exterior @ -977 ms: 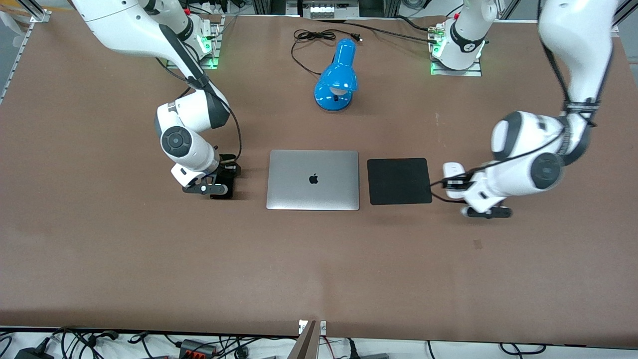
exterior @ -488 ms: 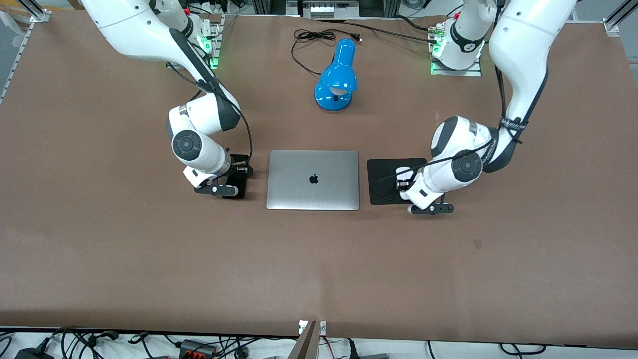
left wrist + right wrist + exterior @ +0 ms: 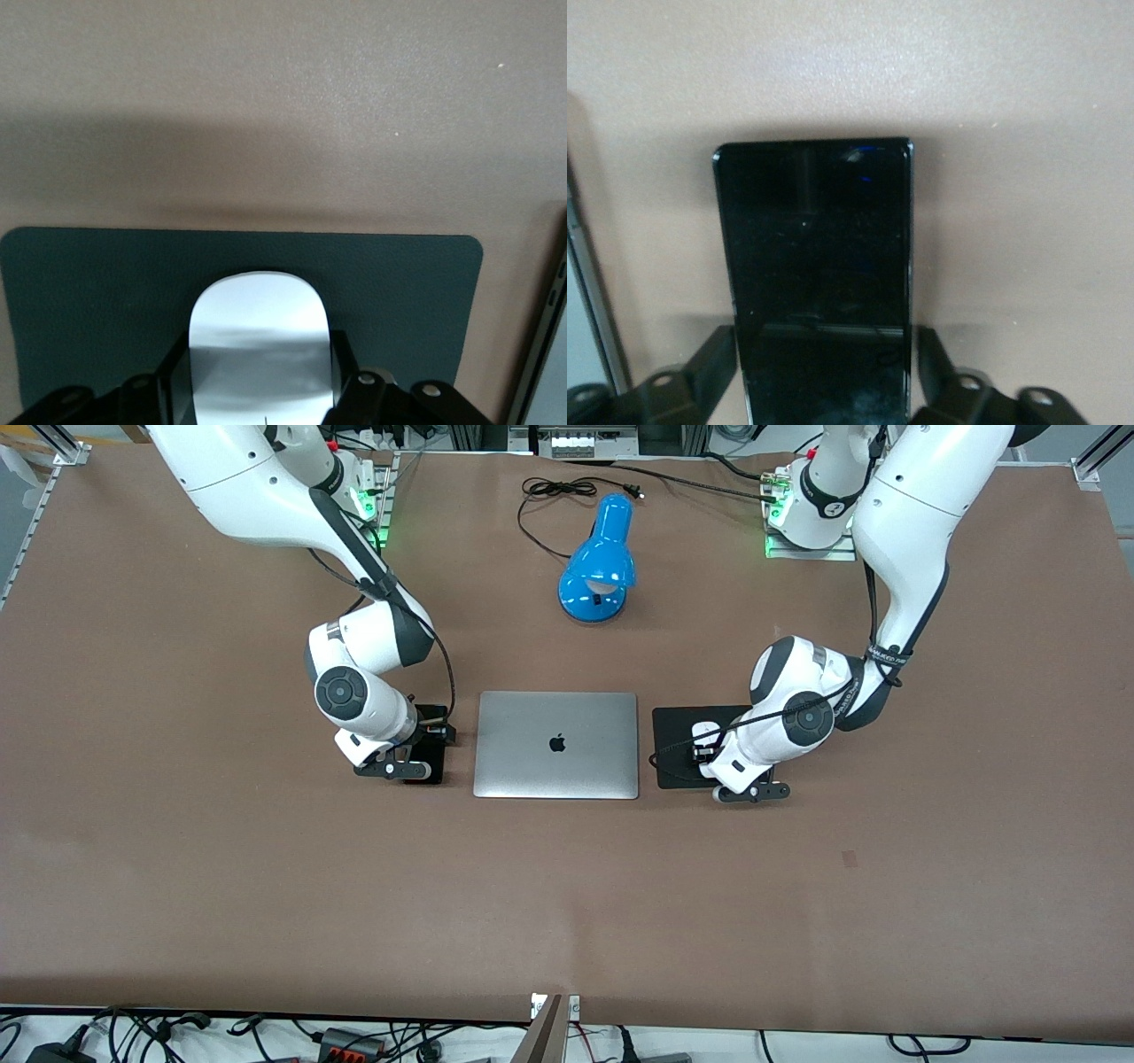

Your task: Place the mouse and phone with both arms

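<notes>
Mouse: white oval, pinched across sides by left gripper, low over black mouse pad beside laptop. Phone: glossy black slab, between right gripper's opening fingers, just beside laptop, toward right arm's end.

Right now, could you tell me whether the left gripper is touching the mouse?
Touching. The left wrist view shows the left gripper with its fingers pressed against both sides of the mouse, over the mouse pad.
</notes>
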Controlling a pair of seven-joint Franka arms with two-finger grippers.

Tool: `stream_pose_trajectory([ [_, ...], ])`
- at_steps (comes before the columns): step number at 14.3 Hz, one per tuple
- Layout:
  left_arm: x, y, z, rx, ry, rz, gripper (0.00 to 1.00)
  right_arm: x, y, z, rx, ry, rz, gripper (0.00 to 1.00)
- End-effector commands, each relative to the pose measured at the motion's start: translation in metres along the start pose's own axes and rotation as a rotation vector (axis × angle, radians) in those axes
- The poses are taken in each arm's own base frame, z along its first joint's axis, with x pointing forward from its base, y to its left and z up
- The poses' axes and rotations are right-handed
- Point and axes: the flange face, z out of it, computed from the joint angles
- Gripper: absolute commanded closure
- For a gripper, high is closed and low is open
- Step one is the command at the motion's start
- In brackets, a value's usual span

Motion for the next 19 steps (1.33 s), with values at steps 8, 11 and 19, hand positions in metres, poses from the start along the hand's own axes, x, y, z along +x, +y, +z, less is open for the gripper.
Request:
stream_pose_trajectory([
  [8,-0.013,0.006,-0.146,0.077,-0.004,0.003,0.0,0.061,0.089,-0.232,0.008,-0.012,0.132,0.0],
  [11,0.007,-0.018,-0.237,0.078,0.006,-0.05,0.0,0.066,0.138,-0.303,0.004,-0.062,0.196,0.0],
  [19,0.013,-0.102,-0.382,0.075,-0.066,0.099,0.0,0.051,0.199,-0.39,-0.002,-0.051,0.241,0.0],
])
